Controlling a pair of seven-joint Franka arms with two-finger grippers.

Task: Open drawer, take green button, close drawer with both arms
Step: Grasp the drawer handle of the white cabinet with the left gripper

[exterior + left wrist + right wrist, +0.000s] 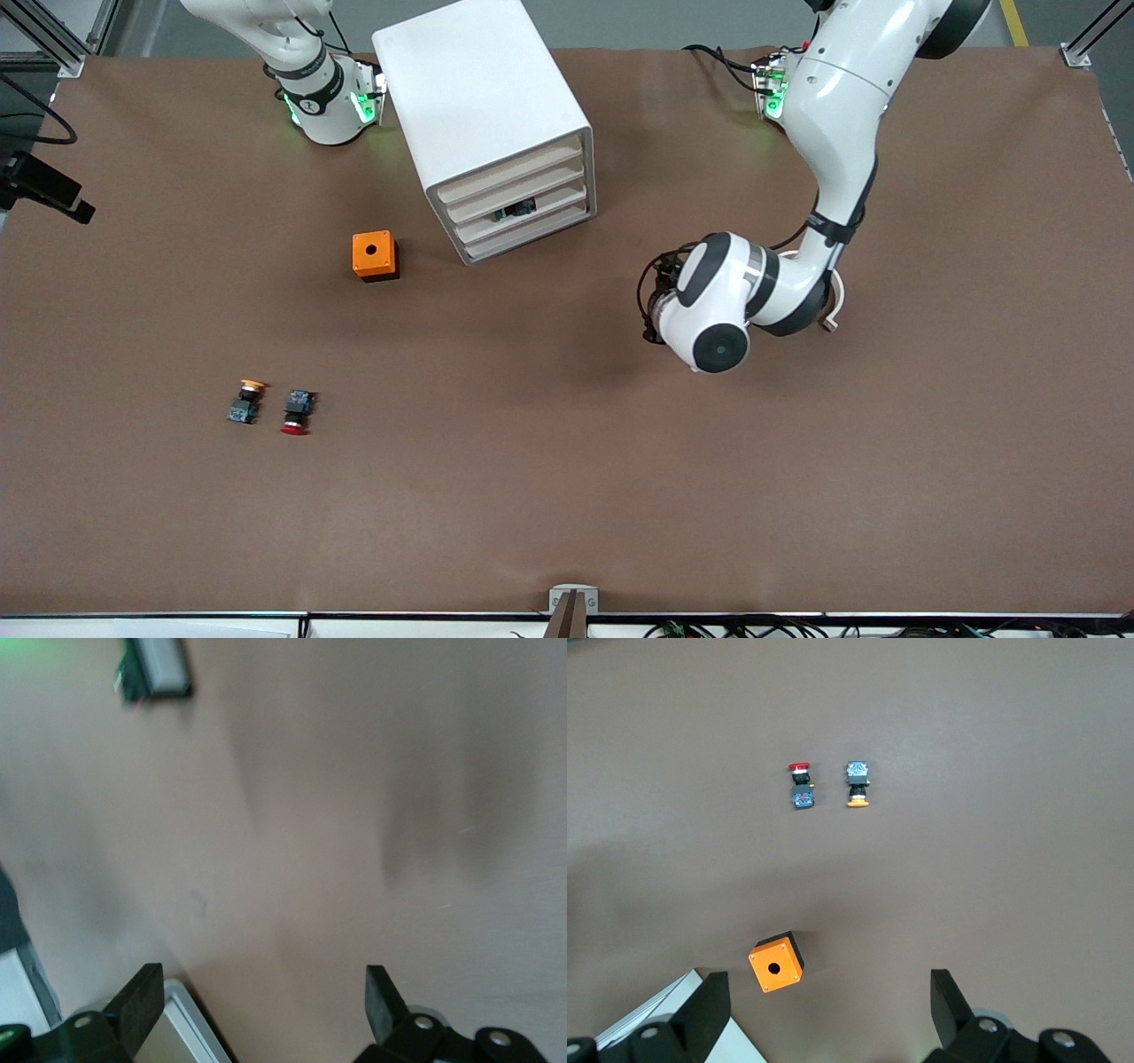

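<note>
Drawer number three of the four (524,209) sat shut in the white cabinet (483,97), its front slat facing the front camera and slanted toward my left arm's end of the table. Through the gap above that slat I could make out a small dark thing with a bluish part, which I judged to be the button (515,211); its cap colour I could not tell.

My left gripper (264,1010) hung over bare table (567,496), toward the left arm's end from the cabinet's front, jaws spread wide and holding nothing. It was the tool nearer the slats, so I judged the pull would fall to it, running out along the line the slats faced.

My right gripper (829,1014) waited high above the table, jaws equally wide and empty, looking down on the orange box (777,962).

By my count: four drawers, one cabinet, one orange box, and two loose buttons on the table, one orange-capped (245,401) and one red-capped (297,412), well apart from both tools.
</note>
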